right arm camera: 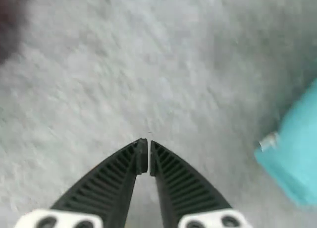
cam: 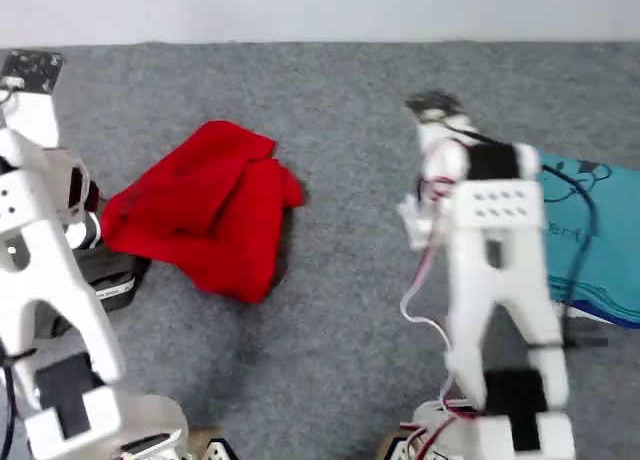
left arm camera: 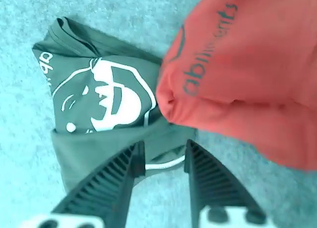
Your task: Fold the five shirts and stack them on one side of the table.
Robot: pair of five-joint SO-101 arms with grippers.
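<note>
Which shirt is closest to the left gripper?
The dark green shirt with white print, ahead of the left gripper; the red shirt overlaps it, the teal shirt lies farther off.

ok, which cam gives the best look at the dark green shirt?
Left wrist view: the dark green shirt lies folded, white print up, just beyond the open left claw, red shirt overlapping one edge. High view catches a dark sliver of it under the red shirt. Right wrist view faces grey table and a teal shirt.

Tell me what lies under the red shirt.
A dark green shirt with a white print pokes out from beneath the edge of the red shirt. How far it runs underneath, and whether anything else lies there, is covered.
</note>
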